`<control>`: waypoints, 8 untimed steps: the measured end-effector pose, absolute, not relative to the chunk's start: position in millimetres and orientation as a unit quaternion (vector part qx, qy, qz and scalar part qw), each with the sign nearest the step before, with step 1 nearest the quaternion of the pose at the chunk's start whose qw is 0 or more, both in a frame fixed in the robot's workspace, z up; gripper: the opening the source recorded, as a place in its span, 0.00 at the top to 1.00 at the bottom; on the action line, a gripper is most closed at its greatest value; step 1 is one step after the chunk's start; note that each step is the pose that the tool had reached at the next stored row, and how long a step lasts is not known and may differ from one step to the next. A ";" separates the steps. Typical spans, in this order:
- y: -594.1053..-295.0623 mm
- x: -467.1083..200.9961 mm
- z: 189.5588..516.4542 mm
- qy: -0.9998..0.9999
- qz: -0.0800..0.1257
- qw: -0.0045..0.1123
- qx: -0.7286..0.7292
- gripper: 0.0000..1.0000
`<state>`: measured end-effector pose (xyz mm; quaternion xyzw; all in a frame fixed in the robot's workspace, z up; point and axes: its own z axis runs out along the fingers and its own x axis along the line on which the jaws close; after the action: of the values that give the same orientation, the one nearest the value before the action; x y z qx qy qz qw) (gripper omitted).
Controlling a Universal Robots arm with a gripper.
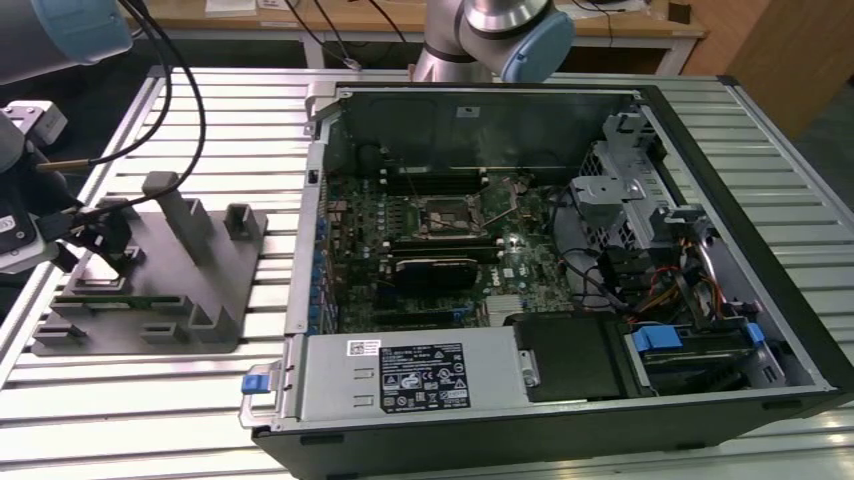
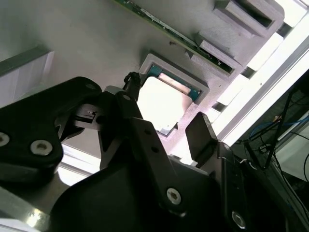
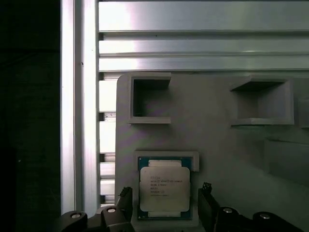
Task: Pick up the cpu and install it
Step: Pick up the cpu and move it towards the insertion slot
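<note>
Gripper: my black two-finger gripper [image 3: 166, 193] hangs low over the fixture. In both wrist views one finger [image 3: 124, 205] stands on either side of the small, flat, square cpu [image 3: 164, 191] with its silver-grey metal lid.
Jaws: I read them as open, spread wider than the cpu. A sliver of grey plastic shows between each fingertip and the cpu's edge, and nothing is held.
Cpu: it lies flat and face-up on its thin dark green rim, in a shallow square framed recess [image 3: 166, 155] of the plate, between the fingertips.
Fixture: the pale grey plastic fixture plate [image 3: 217, 145] carries two raised, open-topped rectangular holders [image 3: 149, 99] just past the recess. In the exterior view a long, thin green circuit board [image 1: 123, 297] lies on it among upright grey pegs [image 1: 180, 220].
Table: the plate rests on a ribbed aluminium table [image 3: 193, 46], at the exterior view's left.
Computer: beside the plate, toward the exterior view's right, an open black desktop computer case [image 1: 561, 440] lies on its side with its green motherboard [image 1: 534, 265] exposed.
Socket: a square metal-framed socket [image 1: 447, 215] sits near the middle of that board, well apart from the cpu. From here I count the cpu as not yet installed.
Arm: at the table's far edge I see a silver and blue-grey arm joint [image 1: 514, 35].
</note>
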<state>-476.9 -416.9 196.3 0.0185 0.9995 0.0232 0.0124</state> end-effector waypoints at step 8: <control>-414.9 -474.9 193.8 1.000 0.023 0.012 0.009 0.35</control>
<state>-474.9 -414.9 193.8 0.0088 0.9996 0.0233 0.0121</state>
